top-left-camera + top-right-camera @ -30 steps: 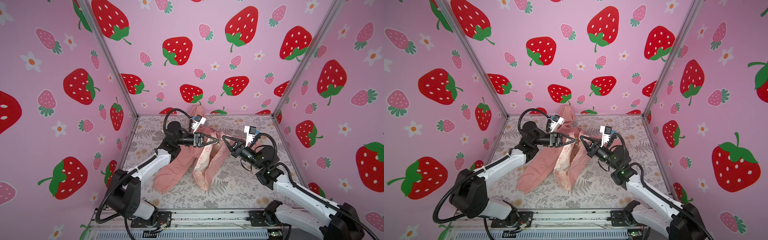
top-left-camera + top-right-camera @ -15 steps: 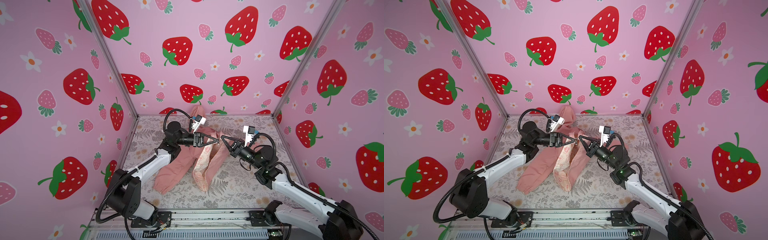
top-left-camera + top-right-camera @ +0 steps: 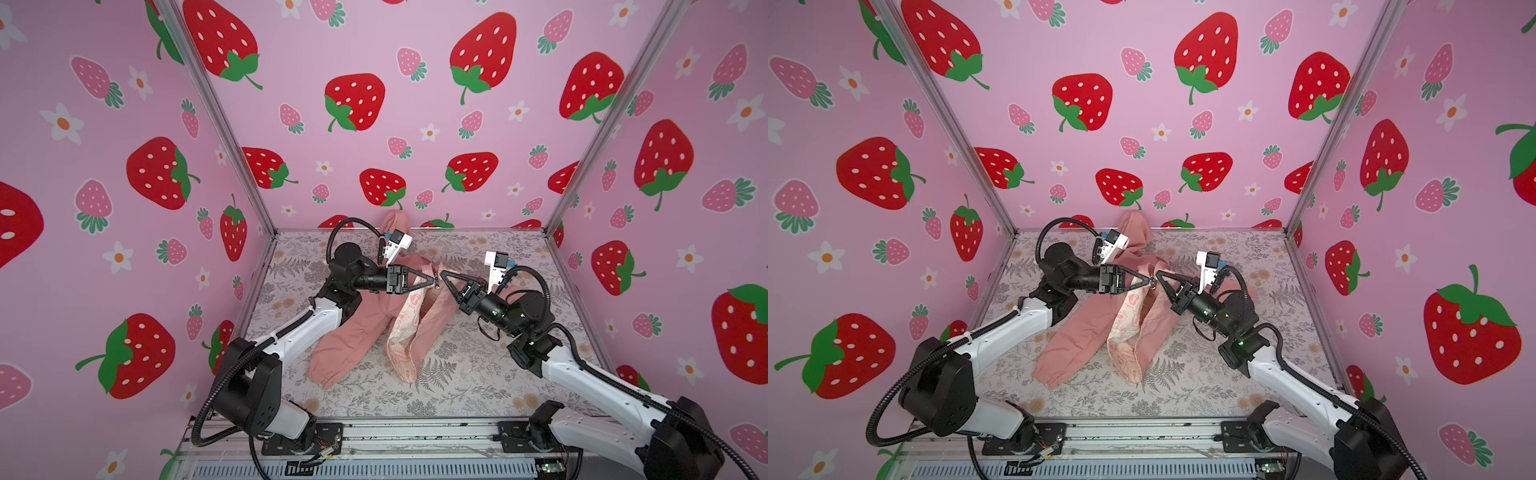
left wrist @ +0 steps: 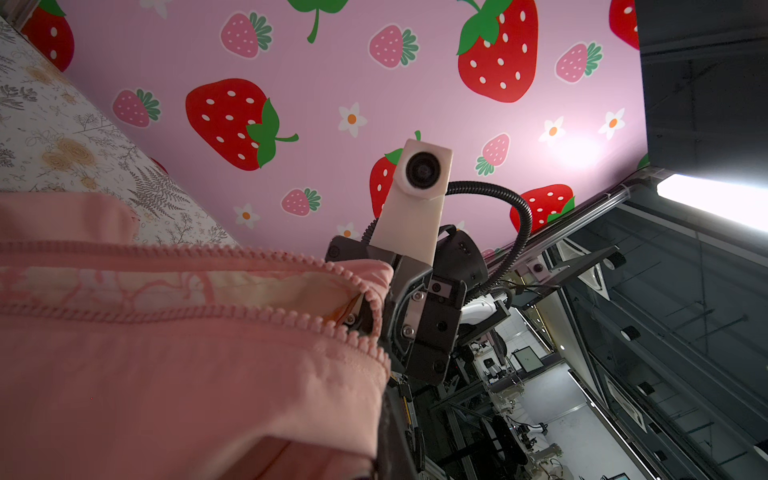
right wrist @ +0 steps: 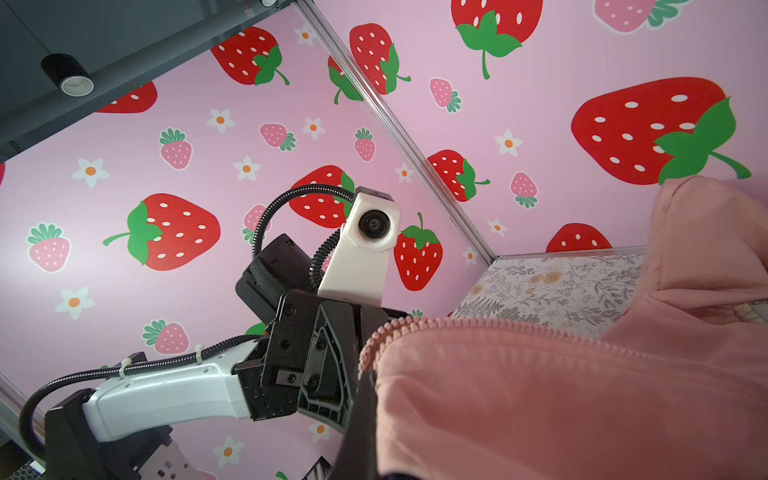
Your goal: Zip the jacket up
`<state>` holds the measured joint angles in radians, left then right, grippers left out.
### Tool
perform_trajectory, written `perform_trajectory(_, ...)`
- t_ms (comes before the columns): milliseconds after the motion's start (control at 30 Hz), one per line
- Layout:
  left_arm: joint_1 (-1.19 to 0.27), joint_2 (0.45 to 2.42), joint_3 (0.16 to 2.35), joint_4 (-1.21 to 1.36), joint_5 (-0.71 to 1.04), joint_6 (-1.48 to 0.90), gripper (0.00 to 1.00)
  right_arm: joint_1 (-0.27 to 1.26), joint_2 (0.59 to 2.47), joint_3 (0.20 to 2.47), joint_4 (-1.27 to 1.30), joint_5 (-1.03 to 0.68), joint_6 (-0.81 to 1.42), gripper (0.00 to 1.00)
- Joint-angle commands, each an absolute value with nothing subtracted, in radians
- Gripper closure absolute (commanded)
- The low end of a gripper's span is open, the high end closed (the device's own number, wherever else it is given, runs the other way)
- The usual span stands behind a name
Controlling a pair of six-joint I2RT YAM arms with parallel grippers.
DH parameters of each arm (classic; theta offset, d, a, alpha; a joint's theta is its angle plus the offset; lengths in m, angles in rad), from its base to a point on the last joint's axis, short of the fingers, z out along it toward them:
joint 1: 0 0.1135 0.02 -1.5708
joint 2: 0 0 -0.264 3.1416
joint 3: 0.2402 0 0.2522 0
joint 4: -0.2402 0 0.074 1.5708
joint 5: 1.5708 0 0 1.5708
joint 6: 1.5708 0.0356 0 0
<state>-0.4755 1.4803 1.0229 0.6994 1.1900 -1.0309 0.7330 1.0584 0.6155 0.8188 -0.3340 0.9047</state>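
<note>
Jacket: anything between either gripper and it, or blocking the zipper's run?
Nothing visible. The left gripper and right gripper are shut on the jacket at its lifted front edges, tips almost meeting. Between the two separated zipper rows only cream lining shows.

Both top views are bright and evenly lit, with only faint, soft shadows on the table (image 3: 478, 374) beneath the fingers (image 3: 415, 272). The wide lens bows the frame posts (image 3: 220, 120) toward the edges. In the left wrist view a light strip (image 4: 715, 203) far beyond the fingers blows out white and washes the wall (image 4: 577, 149). The jacket (image 5: 540, 415) cloth draped over the fingers looks soft and out of focus in both wrist views.
</note>
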Motion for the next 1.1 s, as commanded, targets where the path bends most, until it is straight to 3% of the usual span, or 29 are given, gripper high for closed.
perform_trajectory(0,-0.471,1.476,1.023,0.764,1.224,-1.052,1.00,0.742,1.060,0.643,0.890,-0.347,0.911,1.00)
perform_trajectory(1067,-0.473,1.470,1.019,0.789,1.231,-1.074,1.00,0.742,1.071,0.657,0.911,-0.359,0.904,1.00)
